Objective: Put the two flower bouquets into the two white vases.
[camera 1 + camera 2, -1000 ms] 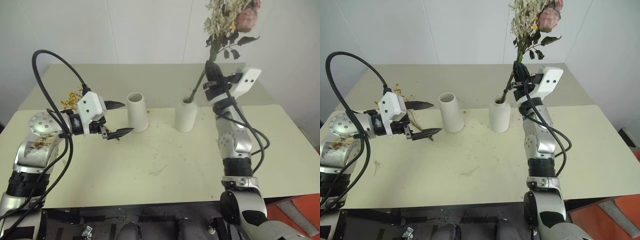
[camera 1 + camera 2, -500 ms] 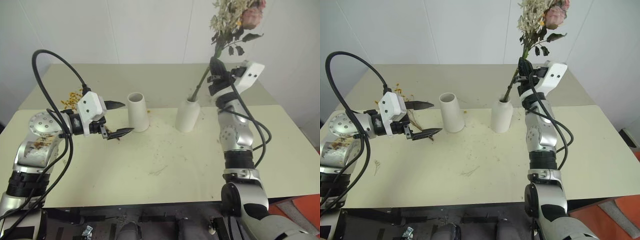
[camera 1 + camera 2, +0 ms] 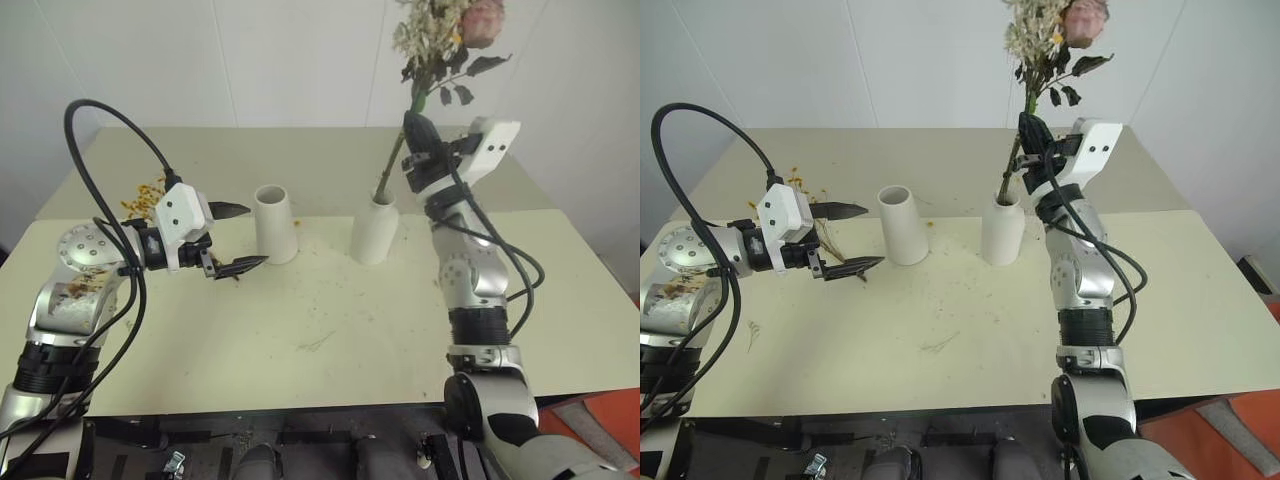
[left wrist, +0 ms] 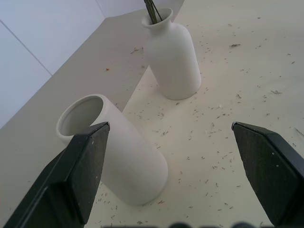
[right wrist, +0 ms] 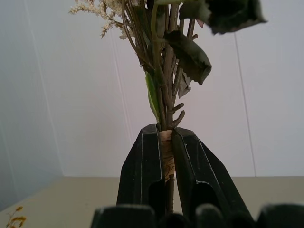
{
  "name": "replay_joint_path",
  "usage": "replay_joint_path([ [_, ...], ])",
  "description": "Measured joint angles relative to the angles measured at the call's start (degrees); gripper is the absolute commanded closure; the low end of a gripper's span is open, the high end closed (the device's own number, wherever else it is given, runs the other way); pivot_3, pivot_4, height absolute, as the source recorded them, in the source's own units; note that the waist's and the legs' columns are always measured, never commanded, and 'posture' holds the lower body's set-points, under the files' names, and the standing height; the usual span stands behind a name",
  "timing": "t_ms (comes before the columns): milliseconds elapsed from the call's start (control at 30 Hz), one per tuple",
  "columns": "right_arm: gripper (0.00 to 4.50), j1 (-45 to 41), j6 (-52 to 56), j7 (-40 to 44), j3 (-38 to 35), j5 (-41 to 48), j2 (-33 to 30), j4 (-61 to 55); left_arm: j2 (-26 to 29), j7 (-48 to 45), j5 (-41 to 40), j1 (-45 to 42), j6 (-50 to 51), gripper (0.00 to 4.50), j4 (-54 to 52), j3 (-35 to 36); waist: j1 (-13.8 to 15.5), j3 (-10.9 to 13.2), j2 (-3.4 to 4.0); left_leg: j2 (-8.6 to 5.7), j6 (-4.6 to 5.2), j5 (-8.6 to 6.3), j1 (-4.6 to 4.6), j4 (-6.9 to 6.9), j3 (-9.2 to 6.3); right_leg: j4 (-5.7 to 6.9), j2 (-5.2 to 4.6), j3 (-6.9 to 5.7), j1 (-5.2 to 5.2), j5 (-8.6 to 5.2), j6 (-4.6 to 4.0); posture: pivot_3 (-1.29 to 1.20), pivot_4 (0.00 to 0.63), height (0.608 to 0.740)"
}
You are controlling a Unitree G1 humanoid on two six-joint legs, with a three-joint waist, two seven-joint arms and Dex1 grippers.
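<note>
1. From my head camera, my right gripper [image 3: 418, 150] is raised above the table [image 3: 330, 350], its two black fingers clamped together on the stems of the pink bouquet [image 3: 440, 40]. The pink bloom, cream plumes and dark leaves stand high above my hand, tilted slightly to my right.

2. Below the grip, the bouquet's stems slant down into the mouth of the bottle-shaped vase [image 3: 374, 230], which stands upright near the middle of the table. The stem ends are inside the narrow neck.

3. The wide-mouthed vase [image 3: 274, 224] stands upright just to the left of the bottle-shaped one, apart from it and not touching.

4. My left gripper [image 3: 232, 238] hangs above the table just left of the wide-mouthed vase, fingers spread wide apart, holding nothing. It points toward that vase.

5. The yellow bouquet [image 3: 145, 195] lies on the table behind my left hand, near the far left side.

6. From my left wrist camera, my two spread fingers [image 4: 80, 166] frame the wide-mouthed vase close by, its opening showing no stems. The bottle-shaped vase sits beyond it with green stems rising from its neck.

7. From my right wrist camera, both fingers [image 5: 145, 175] press on the wrapped band around the pink bouquet's stems, with leaves and plumes fanning out above.
</note>
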Motion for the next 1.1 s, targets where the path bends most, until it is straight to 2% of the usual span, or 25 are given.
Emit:
replay_joint_path([
  [167, 4.36, 1.26, -2.58, 1.19, 2.13, -1.66, 0.74, -0.39, -0.01, 0.0, 0.0, 0.0, -0.07, 0.0, 0.0, 0.0, 0.02, 0.0, 0.0, 0.0, 0.0, 0.0, 0.05, 0.0, 0.0, -0.01, 0.01, 0.01, 0.0, 0.0, 0.0, 0.0, 0.15, 0.74],
  [467, 4.36, 1.14, -8.99, 0.91, 1.27, -3.67, -0.34, 3.93, 0.0, 0.04, -0.01, 0.04, -0.06, 0.0, -0.06, 0.01, 0.15, 0.0, 0.0, 0.0, -0.01, 0.01, 0.09, 0.01, 0.0, -0.01, 0.0, 0.01, 0.05, 0.0, 0.0, 0.0, 0.15, 0.74],
  [667, 4.36, -0.64, -9.13, 0.23, -1.55, -3.71, -2.96, 7.56, 0.02, 0.02, -0.01, 0.04, -0.05, 0.0, -0.1, 0.02, 0.11, 0.0, 0.0, 0.0, -0.01, 0.0, 0.05, 0.0, 0.0, -0.02, 0.0, 0.0, 0.03, 0.0, -0.01, 0.0, 0.15, 0.74],
  [1100, 4.36, -0.23, -6.32, 1.93, -0.86, -2.0, -2.34, 5.08, 0.02, -0.47, 0.0, 0.03, -0.05, 0.0, -0.04, 0.01, 0.05, 0.0, 0.01, 0.0, -0.01, 0.0, 0.0, -0.01, 0.0, -0.01, 0.0, 0.01, -0.01, 0.0, -0.01, 0.0, 0.15, 0.74],
])
